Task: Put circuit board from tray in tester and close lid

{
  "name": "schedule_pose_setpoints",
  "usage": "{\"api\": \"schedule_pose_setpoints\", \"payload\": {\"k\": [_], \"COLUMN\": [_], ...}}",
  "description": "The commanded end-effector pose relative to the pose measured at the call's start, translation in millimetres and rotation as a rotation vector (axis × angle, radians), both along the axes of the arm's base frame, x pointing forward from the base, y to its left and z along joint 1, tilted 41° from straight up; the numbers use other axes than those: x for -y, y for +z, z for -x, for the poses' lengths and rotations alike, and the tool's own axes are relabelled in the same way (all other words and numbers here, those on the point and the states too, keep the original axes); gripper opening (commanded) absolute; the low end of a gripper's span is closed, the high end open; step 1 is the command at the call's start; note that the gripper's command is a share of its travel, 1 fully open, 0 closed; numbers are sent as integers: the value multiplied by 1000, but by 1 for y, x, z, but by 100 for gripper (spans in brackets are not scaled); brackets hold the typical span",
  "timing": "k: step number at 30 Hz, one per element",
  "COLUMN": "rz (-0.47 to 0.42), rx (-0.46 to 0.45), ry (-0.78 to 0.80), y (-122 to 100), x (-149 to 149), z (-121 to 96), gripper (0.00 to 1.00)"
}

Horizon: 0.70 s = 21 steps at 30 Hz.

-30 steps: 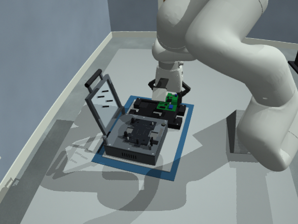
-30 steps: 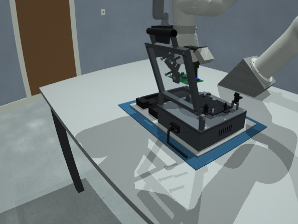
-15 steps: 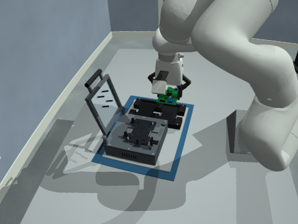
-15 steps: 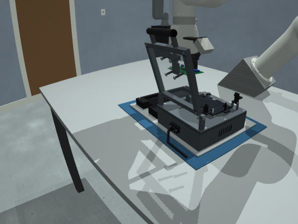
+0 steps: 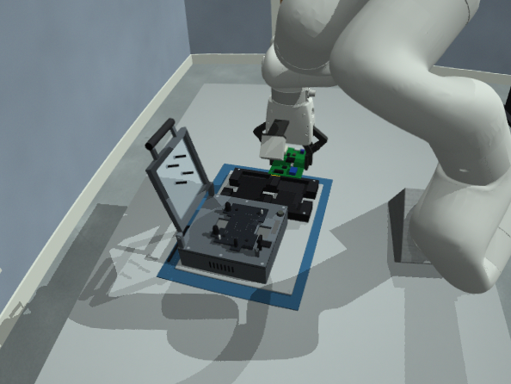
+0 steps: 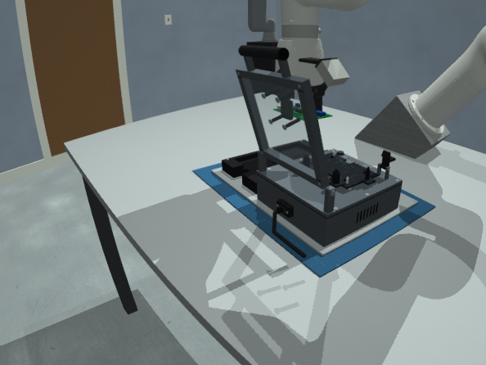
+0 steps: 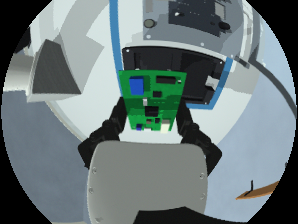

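Note:
My gripper [image 5: 291, 162] [image 6: 303, 107] [image 7: 151, 104] is shut on the green circuit board [image 5: 294, 156] [image 6: 306, 113] [image 7: 150, 96], gripping it by its long edges. The board hangs level, a short way above the black tray [image 5: 239, 177] [image 6: 232, 165] [image 7: 200, 78], over the tray's far side. The tester [image 5: 224, 259] [image 6: 348, 217] [image 7: 188, 2] stands in front of the tray. Its lid [image 5: 163, 201] [image 6: 313, 123] stands open, tilted back, with the handle [image 5: 160, 133] [image 6: 263, 51] on top. The plate with pins and posts lies bare. The latch hook [image 6: 384, 159] stands on the edge opposite the hinge.
Tray and tester sit on a white base on a blue mat [image 5: 318, 224] [image 6: 418, 210]. The arm's grey wedge base [image 5: 400, 228] [image 6: 392, 132] is to the right. A black cable [image 6: 286, 238] leaves the tester's side. The open lid stands tall to the tester's left.

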<state>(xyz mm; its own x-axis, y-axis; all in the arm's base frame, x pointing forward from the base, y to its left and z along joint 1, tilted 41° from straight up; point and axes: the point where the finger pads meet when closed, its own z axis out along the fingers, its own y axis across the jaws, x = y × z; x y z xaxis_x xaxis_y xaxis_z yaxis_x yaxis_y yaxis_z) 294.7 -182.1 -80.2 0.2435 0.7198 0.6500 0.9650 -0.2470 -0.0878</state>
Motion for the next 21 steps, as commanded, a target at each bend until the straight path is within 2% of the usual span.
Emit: {"api": "schedule_pose_setpoints", "payload": {"k": [1,21], "rz": [4,5], "rx": [2,10], "ry": [-2,7], "y": [1,1], "x": [2,2], "z": [0,0], "gripper": [79,79]}}
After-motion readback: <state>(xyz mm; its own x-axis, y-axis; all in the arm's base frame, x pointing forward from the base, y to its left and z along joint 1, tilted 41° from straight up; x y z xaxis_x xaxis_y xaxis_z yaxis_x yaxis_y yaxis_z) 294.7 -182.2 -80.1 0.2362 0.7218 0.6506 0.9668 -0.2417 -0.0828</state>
